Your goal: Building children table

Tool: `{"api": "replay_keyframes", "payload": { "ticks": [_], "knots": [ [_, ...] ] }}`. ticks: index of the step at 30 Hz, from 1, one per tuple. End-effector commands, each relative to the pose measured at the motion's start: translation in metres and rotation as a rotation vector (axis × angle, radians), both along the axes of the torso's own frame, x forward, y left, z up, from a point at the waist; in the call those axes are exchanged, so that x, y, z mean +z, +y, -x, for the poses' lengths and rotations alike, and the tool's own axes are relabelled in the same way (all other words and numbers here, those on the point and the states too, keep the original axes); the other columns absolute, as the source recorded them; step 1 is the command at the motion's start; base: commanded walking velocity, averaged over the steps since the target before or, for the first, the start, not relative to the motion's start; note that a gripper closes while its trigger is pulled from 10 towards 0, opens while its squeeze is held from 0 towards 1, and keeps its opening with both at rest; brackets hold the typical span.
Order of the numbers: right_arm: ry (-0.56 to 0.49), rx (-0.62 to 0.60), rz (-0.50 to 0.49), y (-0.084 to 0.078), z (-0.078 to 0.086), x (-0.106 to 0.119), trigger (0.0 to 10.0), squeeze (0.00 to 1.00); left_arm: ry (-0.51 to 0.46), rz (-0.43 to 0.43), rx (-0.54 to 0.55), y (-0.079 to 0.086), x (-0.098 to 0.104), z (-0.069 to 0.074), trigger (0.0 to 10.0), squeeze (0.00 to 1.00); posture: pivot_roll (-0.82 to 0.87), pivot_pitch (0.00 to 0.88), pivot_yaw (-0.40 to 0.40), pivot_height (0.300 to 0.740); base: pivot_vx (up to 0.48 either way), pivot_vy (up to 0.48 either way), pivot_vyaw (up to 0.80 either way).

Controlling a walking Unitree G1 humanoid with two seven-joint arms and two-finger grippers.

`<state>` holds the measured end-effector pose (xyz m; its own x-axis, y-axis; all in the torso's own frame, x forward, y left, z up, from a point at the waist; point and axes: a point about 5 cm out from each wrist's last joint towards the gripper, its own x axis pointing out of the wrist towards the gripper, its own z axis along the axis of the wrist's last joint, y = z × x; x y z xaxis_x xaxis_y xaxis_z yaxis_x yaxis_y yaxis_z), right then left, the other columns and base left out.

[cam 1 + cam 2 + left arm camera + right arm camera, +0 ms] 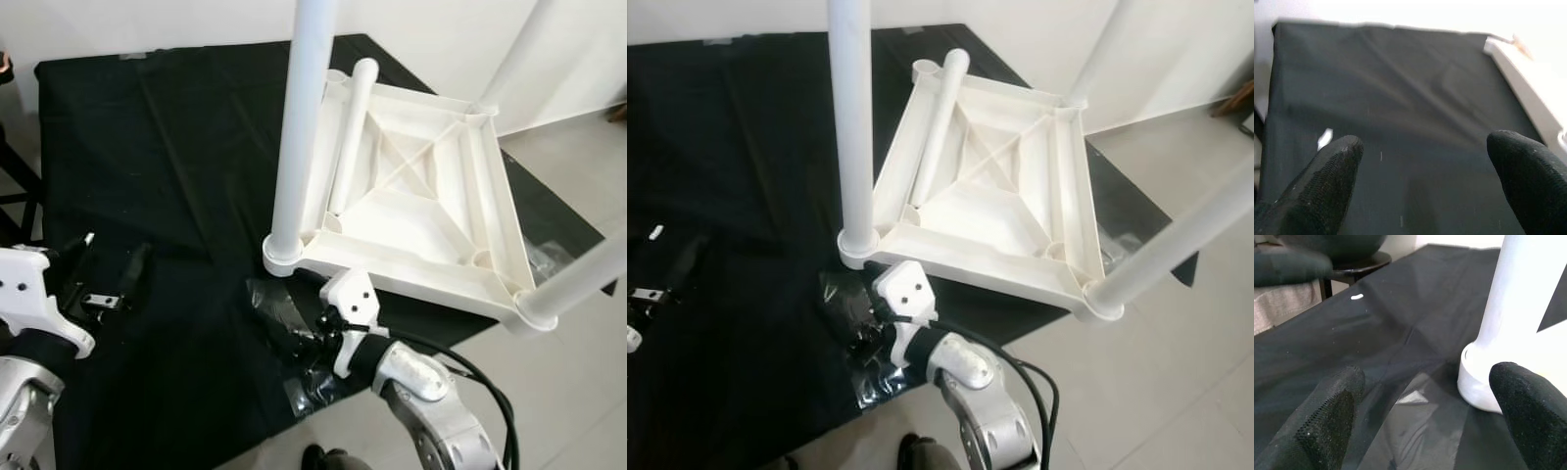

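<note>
Sitting upside down on the black-draped tabletop (147,127), the white plastic children's table (411,206) has legs cut off above, both pincers, left (1425,181) and right (1425,416), spread empty nearby.

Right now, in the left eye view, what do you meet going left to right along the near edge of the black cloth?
Left gripper, open over the black cloth → crumpled clear plastic wrap → right gripper, open → upturned white plastic table, near-right leg last.
</note>
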<state>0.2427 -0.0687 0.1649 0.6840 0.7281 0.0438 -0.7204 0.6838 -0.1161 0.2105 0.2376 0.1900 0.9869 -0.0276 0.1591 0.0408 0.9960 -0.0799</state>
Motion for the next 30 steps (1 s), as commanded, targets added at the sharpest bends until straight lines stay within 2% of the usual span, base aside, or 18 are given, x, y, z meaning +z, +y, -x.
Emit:
{"api": "replay_keyframes", "payload": {
  "ticks": [1,3,5,6,7,11,17,25,30],
  "knots": [
    [0.000,-0.080,0.039,-0.011,-0.007,-0.010,10.0,0.00,0.106,-0.003,0.014,-0.010,-0.024,0.000,10.0,0.00,0.08,0.111,-0.072,0.740,0.000,0.000,0.00],
    [0.000,-0.080,0.039,-0.011,-0.007,-0.010,10.0,0.00,0.106,-0.003,0.014,-0.010,-0.024,0.000,10.0,0.00,0.08,0.111,-0.072,0.740,0.000,0.000,0.00],
    [-0.007,-0.118,0.042,-0.017,-0.012,-0.011,10.0,0.00,0.133,-0.009,-0.061,-0.026,-0.036,0.002,10.0,0.00,0.07,0.099,-0.062,0.740,0.000,0.000,0.00],
    [-0.007,-0.118,0.042,-0.017,-0.012,-0.011,10.0,0.00,0.133,-0.009,-0.061,-0.026,-0.036,0.002,10.0,0.00,0.07,0.099,-0.062,0.740,0.000,0.000,0.00],
    [-0.020,-0.120,0.051,-0.018,-0.013,-0.011,10.0,0.00,0.133,0.007,-0.120,-0.038,-0.041,0.005,10.0,0.00,0.07,0.091,-0.057,0.740,0.277,-0.334,0.00],
    [-0.038,-0.087,0.073,-0.022,-0.006,-0.011,10.0,0.00,0.135,0.040,-0.191,-0.058,-0.046,0.007,10.0,0.00,0.07,0.082,-0.046,0.740,0.268,-0.368,0.00],
    [-0.013,-0.031,0.095,-0.026,0.002,-0.018,10.0,0.00,0.126,0.032,-0.203,-0.069,-0.048,0.002,10.0,0.00,0.05,0.071,-0.038,0.740,0.043,-0.439,0.00],
    [0.025,0.032,0.078,-0.025,0.001,-0.024,10.0,0.00,0.107,-0.001,-0.237,-0.083,-0.052,-0.007,10.0,0.00,0.04,0.049,-0.036,0.740,0.000,-0.467,0.00],
    [0.037,0.095,0.076,-0.023,0.003,-0.026,10.0,0.00,0.100,0.003,-0.225,-0.082,-0.053,-0.010,10.0,0.00,0.04,0.042,-0.035,0.740,0.000,-0.472,0.00]
  ]
}}
